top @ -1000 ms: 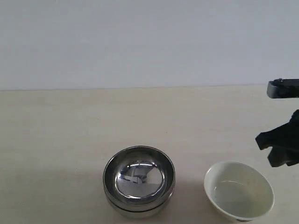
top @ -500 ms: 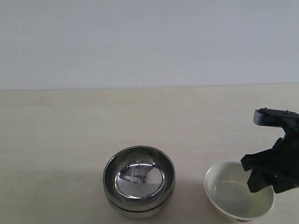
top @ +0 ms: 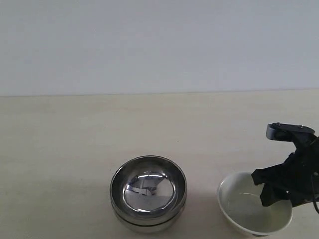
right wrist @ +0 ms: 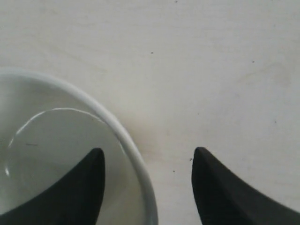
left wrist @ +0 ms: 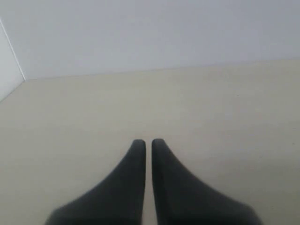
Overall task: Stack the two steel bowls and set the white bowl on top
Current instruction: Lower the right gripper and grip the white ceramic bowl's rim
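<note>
I see the steel bowls (top: pixel 148 194) mirror-silver with dark reflections inside. A darker band rings their side, maybe ribbing, too small to tell. White bowl (top: pixel 238 205) is plain glossy white. Right gripper (right wrist: pixel 147 152) and left gripper (left wrist: pixel 146 141) are matte black. Table (top: pixel 75 134) is pale beige, wall (top: pixel 149 45) light grey-blue.

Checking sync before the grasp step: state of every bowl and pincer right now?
steel bowls: nested into one stack, upright, top one empty.
white bowl: upright, empty, on the table beside the stack, not held.
right pincer: open, straddling the white bowl's rim, one finger inside, one outside.
left pincer: shut, empty, over bare table.
</note>
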Controlling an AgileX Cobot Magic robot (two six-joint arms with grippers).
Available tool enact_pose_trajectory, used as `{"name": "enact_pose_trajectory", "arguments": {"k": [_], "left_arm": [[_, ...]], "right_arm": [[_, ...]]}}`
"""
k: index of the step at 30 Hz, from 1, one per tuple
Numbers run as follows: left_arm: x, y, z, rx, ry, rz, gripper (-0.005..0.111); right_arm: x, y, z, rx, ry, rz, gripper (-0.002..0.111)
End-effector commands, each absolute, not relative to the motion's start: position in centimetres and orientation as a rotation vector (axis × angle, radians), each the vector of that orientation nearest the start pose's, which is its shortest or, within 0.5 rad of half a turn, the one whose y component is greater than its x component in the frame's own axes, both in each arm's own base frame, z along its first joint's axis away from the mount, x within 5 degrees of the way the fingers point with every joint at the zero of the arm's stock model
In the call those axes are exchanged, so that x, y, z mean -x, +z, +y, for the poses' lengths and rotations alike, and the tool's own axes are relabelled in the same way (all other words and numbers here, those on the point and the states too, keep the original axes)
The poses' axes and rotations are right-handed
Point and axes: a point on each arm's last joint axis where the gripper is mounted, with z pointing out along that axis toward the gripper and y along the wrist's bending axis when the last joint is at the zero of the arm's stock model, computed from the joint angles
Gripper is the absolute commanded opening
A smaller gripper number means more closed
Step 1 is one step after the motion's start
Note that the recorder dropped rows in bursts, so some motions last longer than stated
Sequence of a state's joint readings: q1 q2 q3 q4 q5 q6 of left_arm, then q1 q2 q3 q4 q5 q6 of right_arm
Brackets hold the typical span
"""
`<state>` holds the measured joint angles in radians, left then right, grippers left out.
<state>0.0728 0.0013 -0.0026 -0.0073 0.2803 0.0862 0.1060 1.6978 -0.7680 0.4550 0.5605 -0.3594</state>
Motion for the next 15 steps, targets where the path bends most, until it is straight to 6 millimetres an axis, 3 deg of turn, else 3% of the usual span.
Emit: {"name": "enact_pose_trajectory", "arguments": {"k": [1,12,15], "left_arm": [[-5.5,18.8,0.4,0.003,0.102,1.762,0.004],[-5.5,18.8,0.4,0.003,0.102,1.762,0.004],[-5.5,18.8,0.4,0.003,0.102,1.762,0.004]], "right_arm": [[-27.4,13.9,5.0,0.132,0.370,2.908,0.050],[-27.4,12.4,7.5,0.219,0.353,2.909,0.050],[-27.4,12.4,7.5,0.214,0.352,2.908,0.039]]}}
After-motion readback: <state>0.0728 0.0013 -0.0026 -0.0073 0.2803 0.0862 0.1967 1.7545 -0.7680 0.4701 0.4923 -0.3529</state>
